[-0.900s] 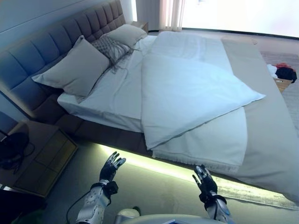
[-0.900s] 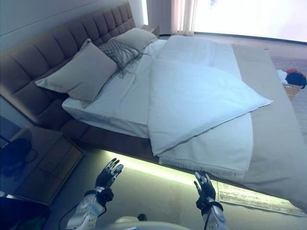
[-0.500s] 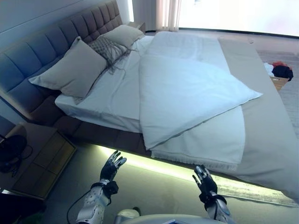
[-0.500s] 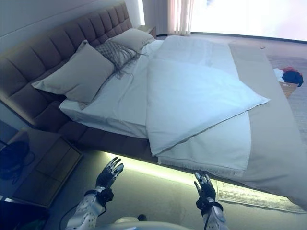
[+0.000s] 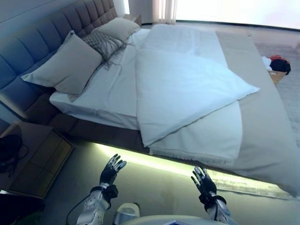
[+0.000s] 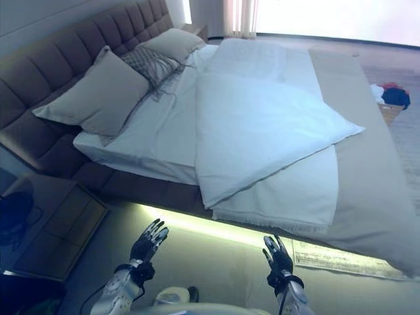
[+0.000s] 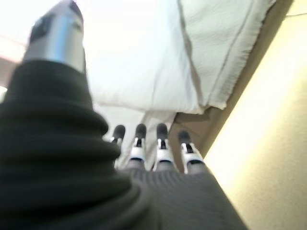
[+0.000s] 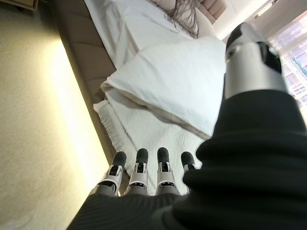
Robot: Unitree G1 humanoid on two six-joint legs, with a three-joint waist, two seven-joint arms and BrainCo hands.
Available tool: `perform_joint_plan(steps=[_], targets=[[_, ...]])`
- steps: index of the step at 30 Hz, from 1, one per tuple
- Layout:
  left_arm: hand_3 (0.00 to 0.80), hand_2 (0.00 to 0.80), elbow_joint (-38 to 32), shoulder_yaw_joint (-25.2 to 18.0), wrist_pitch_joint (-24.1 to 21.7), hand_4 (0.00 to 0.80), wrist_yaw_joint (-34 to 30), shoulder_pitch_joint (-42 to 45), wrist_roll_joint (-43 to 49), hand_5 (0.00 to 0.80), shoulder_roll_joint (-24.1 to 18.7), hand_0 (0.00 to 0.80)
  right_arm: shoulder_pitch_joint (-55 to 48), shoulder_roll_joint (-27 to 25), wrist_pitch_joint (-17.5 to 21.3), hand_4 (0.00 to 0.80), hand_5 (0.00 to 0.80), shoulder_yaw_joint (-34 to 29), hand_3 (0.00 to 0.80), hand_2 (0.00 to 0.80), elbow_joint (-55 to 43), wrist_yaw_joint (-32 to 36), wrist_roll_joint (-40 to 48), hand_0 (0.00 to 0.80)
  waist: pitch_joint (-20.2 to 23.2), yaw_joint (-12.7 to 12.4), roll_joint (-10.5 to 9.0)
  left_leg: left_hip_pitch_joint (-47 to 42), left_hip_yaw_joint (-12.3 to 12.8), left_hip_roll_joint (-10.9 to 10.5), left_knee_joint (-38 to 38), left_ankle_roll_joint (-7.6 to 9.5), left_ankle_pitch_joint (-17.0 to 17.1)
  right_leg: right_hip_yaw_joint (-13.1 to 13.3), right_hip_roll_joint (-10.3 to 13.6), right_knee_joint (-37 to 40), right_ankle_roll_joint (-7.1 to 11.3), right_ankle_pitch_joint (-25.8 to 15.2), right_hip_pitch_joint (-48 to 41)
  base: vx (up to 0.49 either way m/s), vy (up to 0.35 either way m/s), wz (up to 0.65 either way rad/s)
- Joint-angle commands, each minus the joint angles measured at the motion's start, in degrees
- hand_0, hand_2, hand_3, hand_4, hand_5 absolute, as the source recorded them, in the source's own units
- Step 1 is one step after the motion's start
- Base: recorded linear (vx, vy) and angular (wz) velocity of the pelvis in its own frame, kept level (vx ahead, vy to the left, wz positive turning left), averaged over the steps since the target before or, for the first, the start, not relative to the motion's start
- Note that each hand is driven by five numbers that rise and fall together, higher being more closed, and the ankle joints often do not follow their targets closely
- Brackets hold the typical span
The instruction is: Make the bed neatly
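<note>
A bed (image 5: 70,129) with a tufted headboard (image 5: 33,47) lies before me. A white duvet (image 5: 187,89) is folded back crookedly across it, its near corner hanging over the side (image 5: 154,136). Beneath it a white fringed blanket (image 5: 211,140) and a beige cover (image 5: 267,126) spread toward the foot. Bare white sheet (image 5: 108,89) shows near the pillows. My left hand (image 5: 111,169) and right hand (image 5: 202,180) are both open, raised in front of the bed side, touching nothing.
Two beige pillows (image 5: 63,65) (image 5: 117,28) and a knitted grey cushion (image 5: 101,43) lean at the headboard. A wooden nightstand (image 5: 35,159) stands at the left. A box with clothes (image 5: 276,68) sits past the bed. A lit strip (image 5: 140,159) runs under the frame.
The whole picture has shifted, so the camera has moved and the bed sits a little further left and higher. Both hands stay open and raised in the same pose.
</note>
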State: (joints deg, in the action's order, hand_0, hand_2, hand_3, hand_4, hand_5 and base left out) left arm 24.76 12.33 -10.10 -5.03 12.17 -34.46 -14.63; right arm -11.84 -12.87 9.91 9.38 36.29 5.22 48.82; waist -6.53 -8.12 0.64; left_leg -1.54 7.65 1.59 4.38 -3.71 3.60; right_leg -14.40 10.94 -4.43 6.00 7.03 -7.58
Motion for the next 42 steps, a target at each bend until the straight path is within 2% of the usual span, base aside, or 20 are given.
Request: perform_joint_plan(steps=[1,6,10,12,16,20,22,24,26,31,32,35,38,42], targets=[[0.000,0.000,-4.2,-1.2,-3.6,0.000,0.0,-3.4,0.5,0.000,-1.1,0.000,2.6,0.1,2.1,0.000,0.000,-0.3,0.000,0.000,-3.6,1.0,2.6,0.000,-0.9,-0.2,-2.00,1.3,-1.4,-3.4,6.0,3.15,-5.3,-1.4,0.1,5.8,0.37,-13.5,3.3,0.049,0.130,0.18],[0.000,0.000,-2.6,-2.4,-2.6,0.000,-0.4,-3.5,1.8,0.000,-1.3,0.000,3.0,3.2,1.9,0.000,0.000,0.5,0.000,0.000,-3.6,-1.0,2.7,0.000,-0.7,-0.8,-1.56,-0.4,-1.3,-4.9,5.8,5.07,-7.2,-0.5,3.1,1.2,1.89,-12.8,4.8,0.115,0.119,0.09],[0.000,0.000,-3.0,-2.3,-3.0,0.000,-1.1,-3.5,2.6,0.000,-1.9,0.000,1.6,4.6,2.4,0.000,0.000,1.3,0.000,0.000,-5.5,-2.1,1.0,0.000,-0.8,-1.1,-1.81,2.1,-0.8,-5.6,9.1,5.38,-7.5,-1.1,3.5,-0.7,1.89,-12.1,5.7,0.030,0.048,0.15],[0.000,0.000,-2.8,-1.7,-2.5,0.000,-0.8,-4.1,1.3,0.000,-1.7,0.000,1.8,4.5,3.7,0.000,0.000,1.5,0.000,0.000,-4.6,-2.5,1.8,0.000,-0.7,-1.3,-1.72,1.8,-2.1,-5.8,6.9,5.87,-6.8,-1.8,3.5,-0.3,1.96,-12.2,5.5,0.022,0.080,0.35],[0.000,0.000,-1.8,-0.6,-2.4,0.000,-0.4,-4.8,1.7,0.000,-0.8,0.000,3.2,4.6,4.4,0.000,0.000,1.2,0.000,0.000,-3.6,-3.3,2.6,0.000,-0.1,-1.5,-1.54,0.7,-3.7,-6.0,3.7,6.42,-5.9,-0.1,3.8,-2.1,2.58,-12.2,7.1,-0.006,0.079,0.12],[0.000,0.000,-2.3,0.4,-2.4,0.000,-0.6,-5.2,3.3,0.000,-1.4,0.000,2.7,5.1,5.8,0.000,0.000,0.5,0.000,0.000,-4.2,-3.4,3.6,0.000,-0.1,-1.5,-0.61,0.6,-4.2,-7.2,3.2,8.20,-6.3,2.5,6.9,-14.9,3.06,-12.8,10.9,-0.018,0.149,0.05],[0.000,0.000,-2.2,0.6,-2.6,0.000,-0.9,-5.3,3.8,0.000,-1.6,0.000,1.9,4.9,5.8,0.000,0.000,0.1,0.000,0.000,-5.2,-4.3,4.3,0.000,0.0,-1.1,0.93,0.5,-5.0,-7.4,3.3,9.20,-6.6,4.5,8.0,-25.0,2.26,-14.5,14.5,0.044,0.217,0.09],[0.000,0.000,-2.8,0.3,-2.1,0.000,-1.3,-5.6,3.5,0.000,-2.4,0.000,1.1,4.7,6.1,0.000,0.000,0.0,0.000,0.000,-5.2,-3.5,4.8,0.000,0.1,-0.8,1.94,-0.1,-5.1,-7.8,2.8,10.18,-6.8,5.3,8.2,-31.1,1.67,-15.1,17.6,0.087,0.150,0.13],[0.000,0.000,-3.0,0.3,-1.5,0.000,-0.5,-6.3,2.7,0.000,-3.1,0.000,0.9,4.4,6.0,0.000,0.000,-0.3,0.000,0.000,-4.3,-2.2,5.0,0.000,0.3,-0.4,1.69,-0.5,-5.8,-8.8,2.7,10.42,-7.0,5.3,7.5,-29.1,1.85,-15.8,18.3,0.141,0.000,0.04],[0.000,0.000,-0.9,-0.1,-0.3,0.000,1.2,-9.2,1.6,0.000,-3.7,0.000,4.1,3.9,5.7,0.000,0.000,0.1,0.000,0.000,-1.3,-1.2,5.3,0.000,-0.1,1.1,-1.79,-2.3,-8.1,-11.8,3.6,9.58,-10.3,4.6,5.7,-6.4,3.44,-20.2,18.9,0.227,-0.167,-0.07],[0.000,0.000,-0.3,-0.4,-0.4,0.000,0.5,-9.3,1.5,0.000,-3.8,0.000,5.1,3.5,5.5,0.000,0.000,-0.1,0.000,0.000,-0.5,-0.8,5.5,0.000,-0.4,1.5,-2.46,-3.2,-8.4,-12.4,3.5,9.59,-11.7,4.5,5.5,-1.8,4.30,-22.5,19.8,0.299,-0.173,-0.03],[0.000,0.000,0.0,-1.6,-0.9,0.000,-1.6,-8.0,1.3,0.000,-4.0,0.000,5.7,2.9,4.6,0.000,0.000,-0.9,0.000,0.000,0.5,0.2,5.4,0.000,-0.7,1.9,-2.84,-4.6,-9.0,-12.5,3.5,9.98,-13.9,3.9,4.6,5.3,5.34,-25.7,21.6,0.311,-0.158,0.19],[0.000,0.000,0.2,-2.5,-1.5,0.000,-3.4,-6.1,1.7,0.000,-3.8,0.000,4.5,3.1,4.6,0.000,0.000,-1.4,0.000,0.000,1.5,1.6,5.2,0.000,-0.4,1.9,-3.29,-5.0,-9.0,-12.3,5.0,10.23,-15.3,3.7,4.3,4.7,5.21,-25.4,21.6,0.331,-0.202,0.01],[0.000,0.000,0.1,-2.8,-1.8,0.000,-4.1,-4.0,2.3,0.000,-3.2,0.000,2.7,3.3,5.1,0.000,0.000,-2.1,0.000,0.000,2.8,2.5,5.6,0.000,0.2,2.4,-3.82,-4.6,-7.7,-10.3,10.0,8.82,-15.0,4.1,3.2,2.2,4.68,-22.7,19.4,0.353,-0.277,0.10]])
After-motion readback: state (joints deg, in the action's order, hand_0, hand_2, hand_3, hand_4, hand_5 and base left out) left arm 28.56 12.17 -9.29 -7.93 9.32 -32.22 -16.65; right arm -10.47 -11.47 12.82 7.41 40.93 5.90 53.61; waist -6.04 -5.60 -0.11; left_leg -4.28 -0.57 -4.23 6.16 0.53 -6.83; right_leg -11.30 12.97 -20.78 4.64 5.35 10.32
